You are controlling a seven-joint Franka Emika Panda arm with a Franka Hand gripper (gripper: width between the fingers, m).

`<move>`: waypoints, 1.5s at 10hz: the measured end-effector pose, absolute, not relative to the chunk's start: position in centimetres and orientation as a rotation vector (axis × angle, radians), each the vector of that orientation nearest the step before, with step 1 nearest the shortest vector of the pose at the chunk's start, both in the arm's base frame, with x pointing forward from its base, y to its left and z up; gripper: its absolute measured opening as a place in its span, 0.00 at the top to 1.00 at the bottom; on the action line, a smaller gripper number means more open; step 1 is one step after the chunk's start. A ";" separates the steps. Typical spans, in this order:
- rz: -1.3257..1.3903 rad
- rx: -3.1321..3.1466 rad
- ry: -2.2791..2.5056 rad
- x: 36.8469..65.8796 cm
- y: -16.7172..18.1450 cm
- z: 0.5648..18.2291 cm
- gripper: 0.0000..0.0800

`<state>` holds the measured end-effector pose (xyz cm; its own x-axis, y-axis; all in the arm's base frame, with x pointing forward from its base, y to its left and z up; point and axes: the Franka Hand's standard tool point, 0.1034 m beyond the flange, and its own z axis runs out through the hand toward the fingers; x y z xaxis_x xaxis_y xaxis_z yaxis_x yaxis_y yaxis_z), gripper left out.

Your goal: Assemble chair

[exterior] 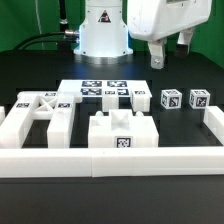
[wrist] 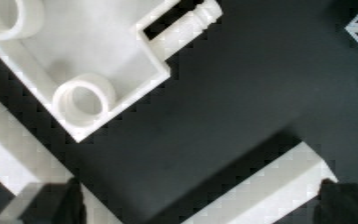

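Arm (exterior: 160, 15) raised; gripper (exterior: 171, 50) pts down, at ext. view's right. Jaws wide apart, nothing btwn them.

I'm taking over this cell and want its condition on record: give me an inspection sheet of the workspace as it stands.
Surface: black table, white rail along its front; marker board flat mid-table.
Job's things: chair parts lying apart: cross-braced frame, blocky panel, two tagged cubes.
Clutter: nothing seen.
Grippers: pincer open, empty, above the table toward the exterior view's right.
Cables: black cables behind the robot base.
Surroundings: green backdrop, nothing else seen.
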<state>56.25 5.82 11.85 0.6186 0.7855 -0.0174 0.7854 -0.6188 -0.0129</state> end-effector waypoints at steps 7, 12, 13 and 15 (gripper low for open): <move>0.037 -2.813 -1.384 56.2 5.6 11.7 0.19; 0.006 -2.707 -1.570 58.4 0.0 6.7 0.19; 0.003 -2.707 -1.569 58.4 0.3 6.8 0.19; 0.006 -2.777 -1.438 58.3 0.3 6.7 0.19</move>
<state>58.32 0.28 6.69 0.5772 0.8166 0.0029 0.8165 -0.5771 -0.0144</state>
